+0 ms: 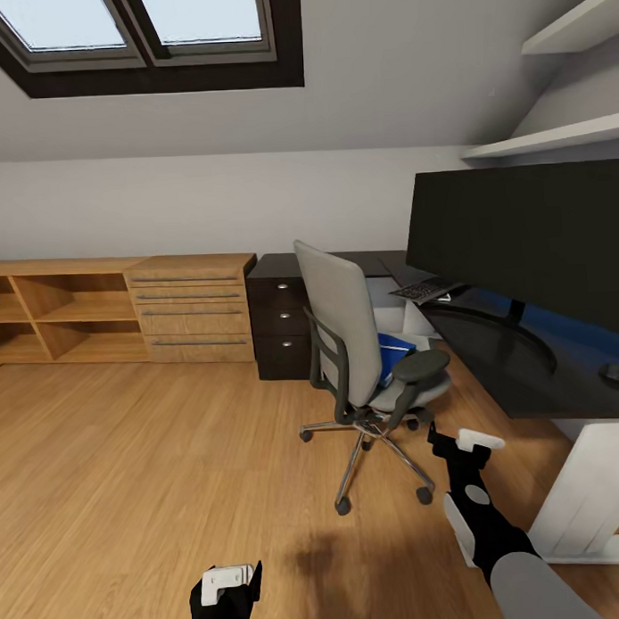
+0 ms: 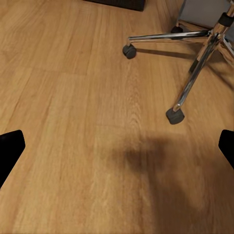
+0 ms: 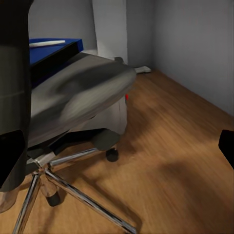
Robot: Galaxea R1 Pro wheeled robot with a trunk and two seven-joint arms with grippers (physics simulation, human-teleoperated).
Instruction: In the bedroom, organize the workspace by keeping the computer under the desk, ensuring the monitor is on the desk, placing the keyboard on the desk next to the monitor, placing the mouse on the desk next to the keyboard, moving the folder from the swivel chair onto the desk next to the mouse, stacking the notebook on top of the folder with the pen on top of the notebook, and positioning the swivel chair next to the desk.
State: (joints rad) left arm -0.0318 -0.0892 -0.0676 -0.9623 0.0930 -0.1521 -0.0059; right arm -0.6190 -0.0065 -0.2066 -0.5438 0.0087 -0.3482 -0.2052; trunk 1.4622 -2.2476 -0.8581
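The dark tabletop (image 1: pixel 490 375) runs along the right wall with the big black monitor (image 1: pixel 521 240) standing on it and the keyboard (image 1: pixel 423 290) lying at its far end, beyond the monitor; a small dark object near the front edge, possibly the mouse (image 1: pixel 615 373), is too small to be sure of. The grey swivel chair (image 1: pixel 369 361) stands on the wooden floor (image 1: pixel 127 459) just off the tabletop's straight edge, its back turned toward the robot, and on its seat rests the blue folder (image 1: pixel 396 355) with a thin white item lying on top of it, seen in the right wrist view as the pen (image 3: pixel 47 43) (it could roll off if the folder is tipped). The folder looks flat, stiff and light, so a pinch on its exposed edge nearest the armrest, kept level, seems the safest hold; the chair will roll freely on its casters if bumped. The right hand (image 1: pixel 464 445) hovers low beside the chair base with its fingers spread apart and nothing between them. The left hand (image 1: pixel 228 587) hangs over bare floor, likewise spread wide and empty.
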